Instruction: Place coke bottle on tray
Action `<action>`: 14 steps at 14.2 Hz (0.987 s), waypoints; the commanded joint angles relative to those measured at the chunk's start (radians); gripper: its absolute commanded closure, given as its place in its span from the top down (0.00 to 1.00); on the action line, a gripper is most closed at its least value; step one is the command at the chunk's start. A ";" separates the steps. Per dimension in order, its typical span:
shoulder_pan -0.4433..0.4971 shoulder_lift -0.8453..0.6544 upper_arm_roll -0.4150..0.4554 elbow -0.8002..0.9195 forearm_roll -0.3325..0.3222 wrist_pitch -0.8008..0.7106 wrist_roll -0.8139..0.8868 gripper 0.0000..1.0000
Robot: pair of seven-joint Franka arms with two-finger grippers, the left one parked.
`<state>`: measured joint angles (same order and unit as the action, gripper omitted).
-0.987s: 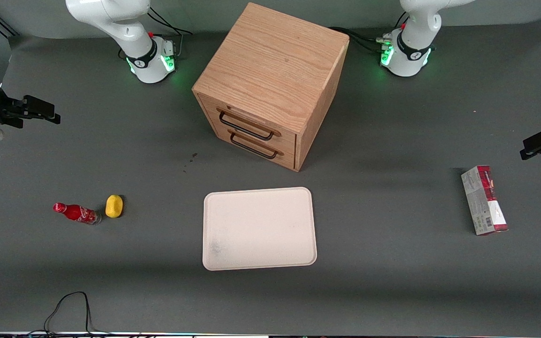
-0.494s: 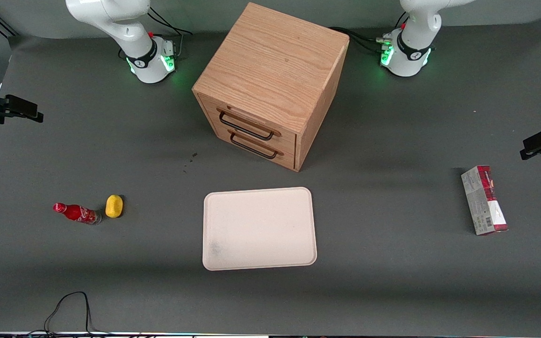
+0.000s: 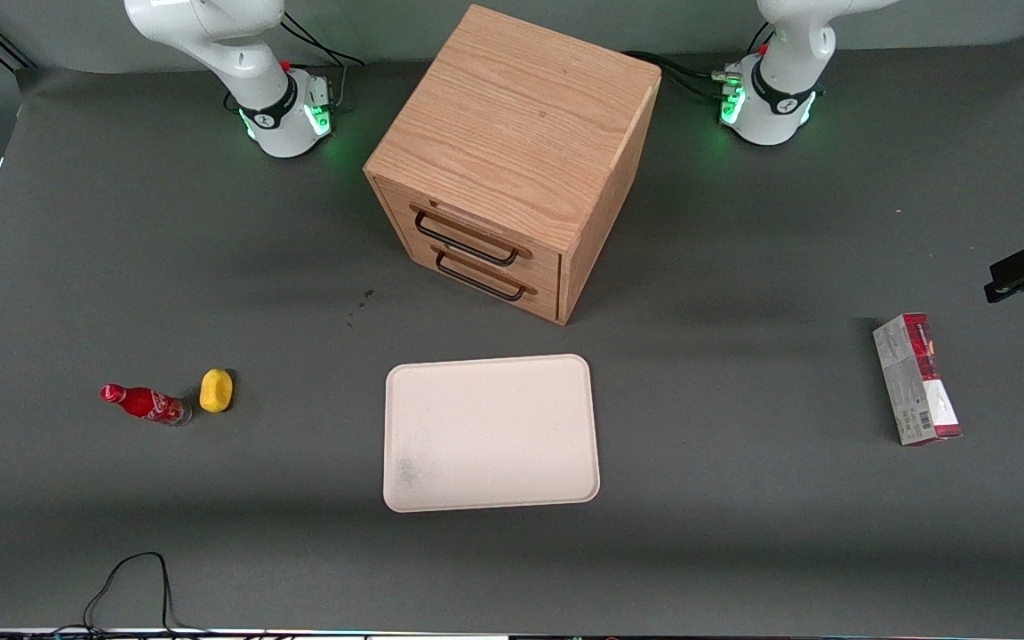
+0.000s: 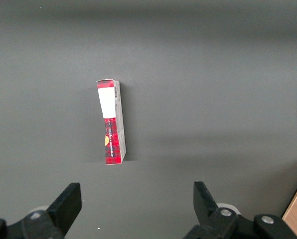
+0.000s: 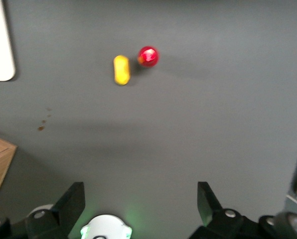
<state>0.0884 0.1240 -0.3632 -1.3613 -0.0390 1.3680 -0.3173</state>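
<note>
— Between the jaws, what appears?
— Nothing: the gripper point(image 5: 141, 204) hangs with its jaws spread wide over bare grey table point(image 3: 743, 533), holding nothing.
— Where is the coke bottle point(image 3: 145, 404)?
— Standing on the table well ahead of the jaws, just beside a yellow lump point(image 3: 216, 390), untouched.
— And the tray point(image 3: 490, 433)?
— Well apart from the bottle, in front of the wooden drawer box point(image 3: 512, 160), with nothing on it.
</note>
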 commanded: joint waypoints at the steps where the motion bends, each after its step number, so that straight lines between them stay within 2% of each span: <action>1: -0.024 0.152 -0.007 0.160 0.008 -0.030 -0.037 1.00; 4: -0.024 0.181 -0.005 0.159 0.022 -0.018 -0.034 1.00; 8: -0.024 0.246 -0.003 0.148 0.082 0.071 -0.028 1.00; 10: -0.024 0.258 -0.003 0.078 0.099 0.172 -0.028 1.00; 12: -0.016 0.264 -0.003 -0.069 0.135 0.363 -0.028 1.00; 14: -0.015 0.264 -0.002 -0.163 0.137 0.472 -0.028 1.00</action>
<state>0.0746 0.4104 -0.3678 -1.4185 0.0770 1.7440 -0.3268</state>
